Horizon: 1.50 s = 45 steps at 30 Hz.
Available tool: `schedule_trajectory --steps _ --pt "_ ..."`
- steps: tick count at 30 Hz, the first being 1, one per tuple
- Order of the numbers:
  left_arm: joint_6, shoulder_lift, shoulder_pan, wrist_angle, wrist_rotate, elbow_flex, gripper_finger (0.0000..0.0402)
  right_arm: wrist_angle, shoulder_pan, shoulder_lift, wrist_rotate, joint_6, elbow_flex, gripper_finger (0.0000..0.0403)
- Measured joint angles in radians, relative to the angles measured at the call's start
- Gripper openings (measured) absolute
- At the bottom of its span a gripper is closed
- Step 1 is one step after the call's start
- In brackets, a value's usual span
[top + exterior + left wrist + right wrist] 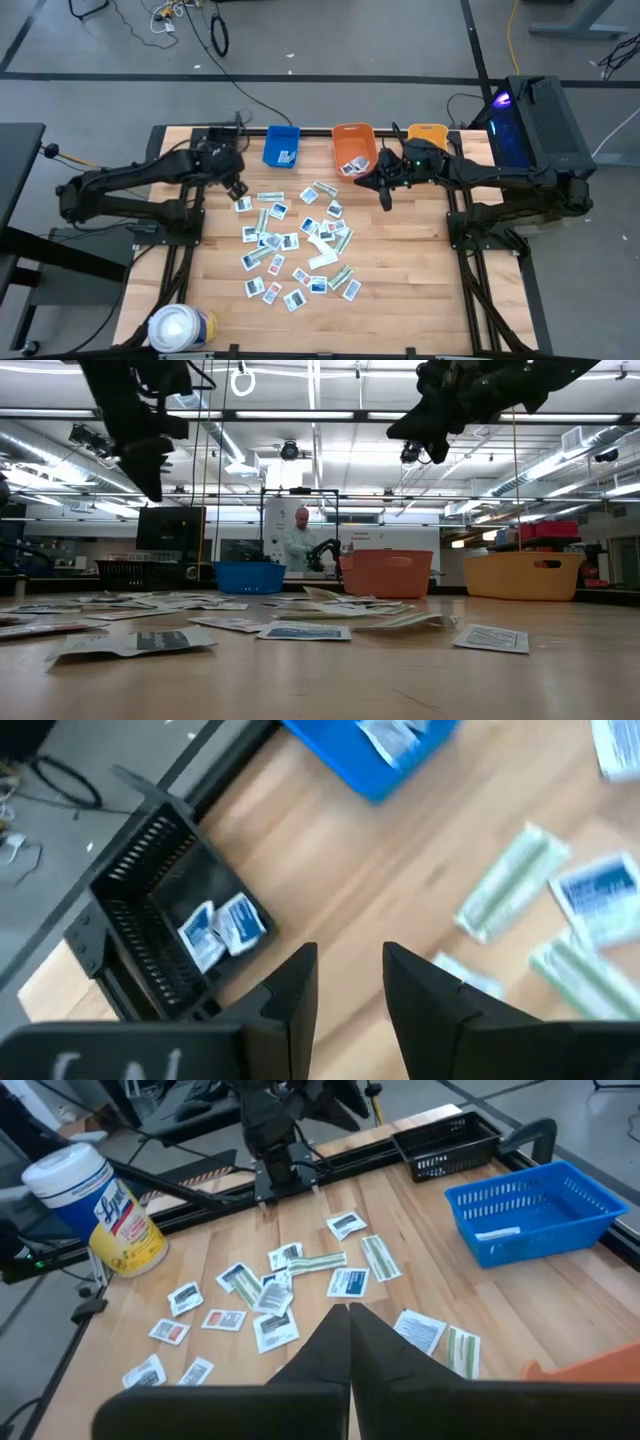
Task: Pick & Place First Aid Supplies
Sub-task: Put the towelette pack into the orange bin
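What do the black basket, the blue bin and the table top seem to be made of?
Black basket: probably moulded plastic, matte, with slotted walls. Blue bin: likely plastic, its walls an open lattice. Table top: wood, pale and smooth, with visible plank seams and grain.

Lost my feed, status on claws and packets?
Left claw open, empty, above table near black basket. Right claw shut, empty, raised. Packets scattered mid-table. Nothing blocking.

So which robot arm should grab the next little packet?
Probably the left. Its hand hangs open and empty beside the packets, while the right hand is shut, up by the orange bin.
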Motion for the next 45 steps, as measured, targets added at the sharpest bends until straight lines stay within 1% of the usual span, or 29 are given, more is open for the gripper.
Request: schedule_trajectory --steps 4,10,13,15,17,20,22,25,29,32,36,39,41,45 --pt "-0.002 -0.039 -0.074 -0.004 0.018 -0.065 0.0119 0.000 0.012 0.000 0.000 0.000 0.000 0.0000" --pt "0.061 -0.068 -0.137 0.077 0.024 -0.079 0.0119 0.003 0.017 0.000 0.000 0.000 0.000 0.0000" --pt "0.036 -0.071 -0.146 0.120 0.026 -0.078 0.0119 0.012 0.017 0.000 0.011 0.000 0.000 0.0000" --pt "-0.010 -0.069 -0.148 0.136 0.031 -0.078 0.0119 0.015 0.017 0.000 0.019 -0.001 0.000 0.0000" --pt "-0.091 -0.067 -0.147 0.137 0.029 -0.078 0.0119 0.015 0.017 0.000 0.032 -0.001 0.000 0.0000" --pt "-0.291 -0.065 -0.147 0.113 0.006 -0.078 0.0119 0.020 0.017 0.000 0.034 -0.001 0.000 0.0000" --pt "-0.395 -0.057 -0.147 0.112 0.008 -0.078 0.0119 0.018 0.017 0.000 0.034 -0.001 0.000 0.0000" --pt "-0.454 -0.044 -0.147 0.117 0.050 -0.078 0.0119 0.019 0.017 0.000 0.034 0.010 0.000 0.0000" --pt "-0.432 -0.013 -0.150 0.178 0.126 -0.078 0.0119 0.017 0.017 0.000 0.034 0.046 0.000 0.0000" --pt "-0.387 0.006 -0.175 0.282 0.126 -0.078 0.0119 0.001 0.017 0.000 0.033 0.063 0.000 0.0003" --pt "-0.291 0.026 -0.220 0.483 0.117 -0.078 0.0119 -0.003 0.017 0.000 0.023 0.138 0.000 0.0018" --pt "-0.216 0.030 -0.257 0.604 0.116 -0.078 0.0119 -0.005 0.017 0.000 0.002 0.123 0.000 0.0031" --pt "-0.185 0.030 -0.280 0.661 0.117 -0.078 0.0119 -0.006 0.023 0.000 0.008 0.103 0.000 0.0043" --pt "-0.185 0.030 -0.313 0.700 0.117 -0.078 0.0119 -0.013 0.052 0.016 0.033 0.025 0.000 0.0081"
